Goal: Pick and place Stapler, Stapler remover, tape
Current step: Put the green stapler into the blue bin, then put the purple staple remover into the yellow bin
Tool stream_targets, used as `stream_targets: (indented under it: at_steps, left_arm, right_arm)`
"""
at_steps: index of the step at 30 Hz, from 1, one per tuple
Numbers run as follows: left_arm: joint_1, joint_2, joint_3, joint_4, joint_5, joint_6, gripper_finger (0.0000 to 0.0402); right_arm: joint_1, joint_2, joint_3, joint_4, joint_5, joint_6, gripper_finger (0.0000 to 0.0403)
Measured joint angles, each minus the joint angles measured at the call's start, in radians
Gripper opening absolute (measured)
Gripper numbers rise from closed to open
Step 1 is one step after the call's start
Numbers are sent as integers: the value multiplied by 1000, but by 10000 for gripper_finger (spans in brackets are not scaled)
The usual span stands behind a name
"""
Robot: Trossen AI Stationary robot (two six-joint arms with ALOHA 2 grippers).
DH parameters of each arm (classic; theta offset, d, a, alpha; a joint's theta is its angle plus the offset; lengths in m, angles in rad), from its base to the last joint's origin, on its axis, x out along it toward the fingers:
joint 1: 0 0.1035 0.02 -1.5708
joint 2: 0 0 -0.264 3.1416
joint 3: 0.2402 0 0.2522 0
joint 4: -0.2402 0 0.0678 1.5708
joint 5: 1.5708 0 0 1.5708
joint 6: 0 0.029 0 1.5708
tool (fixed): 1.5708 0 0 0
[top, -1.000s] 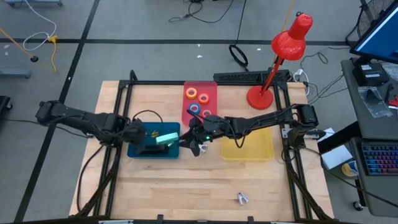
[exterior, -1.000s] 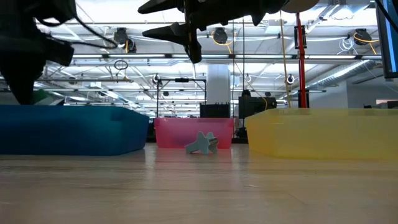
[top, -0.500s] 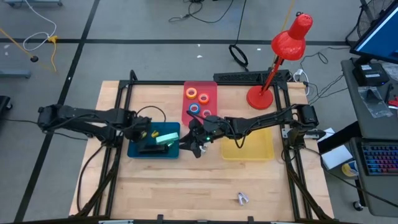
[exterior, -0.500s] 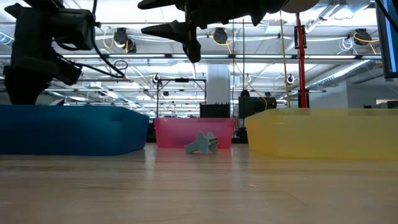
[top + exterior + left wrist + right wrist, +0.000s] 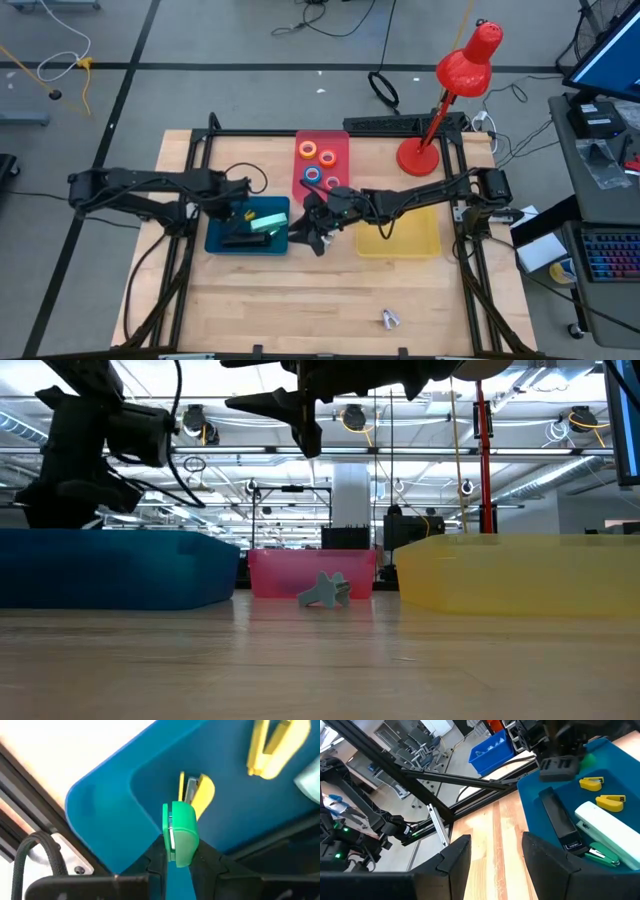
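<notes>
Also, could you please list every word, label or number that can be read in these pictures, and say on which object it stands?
None can be read. The blue plastic tray, pink tray, yellow tray and red desk lamp show no lettering. The keyboard keys at the right edge are too small to read.

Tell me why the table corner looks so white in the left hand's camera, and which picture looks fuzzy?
Left wrist view: glare washes the table nearly white beside the blue tray; the green stapler remover in the left hand stays sharp. Low view: the small grey piece looks soft.
</notes>
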Motion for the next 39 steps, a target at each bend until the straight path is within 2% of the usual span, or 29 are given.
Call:
stream_targets:
  at_steps: [11,22,28,33,39]
  left_arm:
    - [27,110,0,72,16,2,71]
    - [27,110,0,73,13,2,177]
    - [27,73,46,61,34,0,203]
    - [-6,-10,117,63,22,-10,196]
    - [-91,-142,159,124,5,-7,187]
  right_arm:
    - [3,0,0,0,0,-4,171]
    - [4,0,0,0,-1,-4,171]
    - [6,0,0,-2,-9,-4,171]
    - [-1,-1,0,-68,-122,10,171]
    - [1,-1,0,-321,-290,26,171]
